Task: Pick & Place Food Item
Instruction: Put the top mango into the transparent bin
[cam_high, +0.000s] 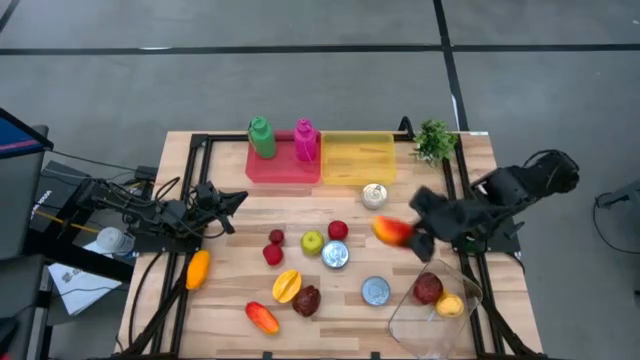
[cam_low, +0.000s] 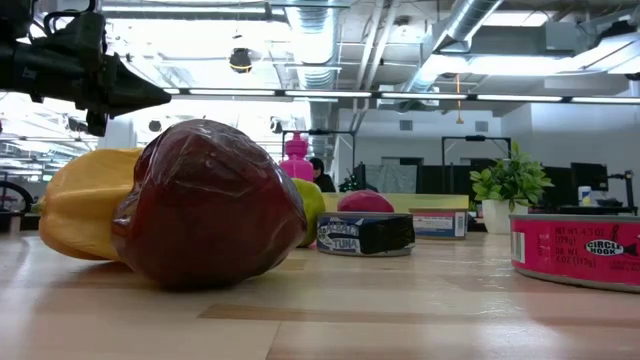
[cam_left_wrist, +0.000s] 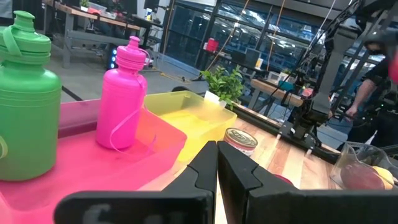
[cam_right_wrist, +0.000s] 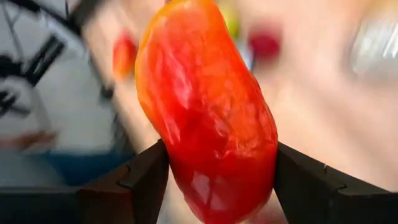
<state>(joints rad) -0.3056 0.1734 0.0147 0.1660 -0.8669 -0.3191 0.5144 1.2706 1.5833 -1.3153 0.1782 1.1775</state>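
Note:
A red-orange mango-like fruit (cam_high: 390, 231) sits between the fingers of my right gripper (cam_high: 414, 232), above the table's right-middle, left of a clear container (cam_high: 470, 290). In the right wrist view the fruit (cam_right_wrist: 208, 118) fills the picture, and my right gripper (cam_right_wrist: 217, 183) is shut on it. My left gripper (cam_high: 236, 199) waits at the table's left side. Its fingers are shut and touch nothing, as the left wrist view (cam_left_wrist: 217, 168) shows. My right gripper pinches the red-orange fruit across its lower body (cam_right_wrist: 186, 180), one finger (cam_right_wrist: 146, 177) on each side. The fingers come steeply down from the table's right side. The fruit stands out past the fingertips and is lifted clear of the table.
The clear container holds a dark red fruit (cam_high: 428, 289) and a yellow piece (cam_high: 450, 306). At the far edge stand a pink tray (cam_high: 283, 168) with a green bottle (cam_high: 262, 137) and a pink bottle (cam_high: 305, 140), a yellow tray (cam_high: 357, 158) and a plant (cam_high: 434, 139). Cans (cam_high: 375, 291) and fruits (cam_high: 312, 241) are scattered mid-table.

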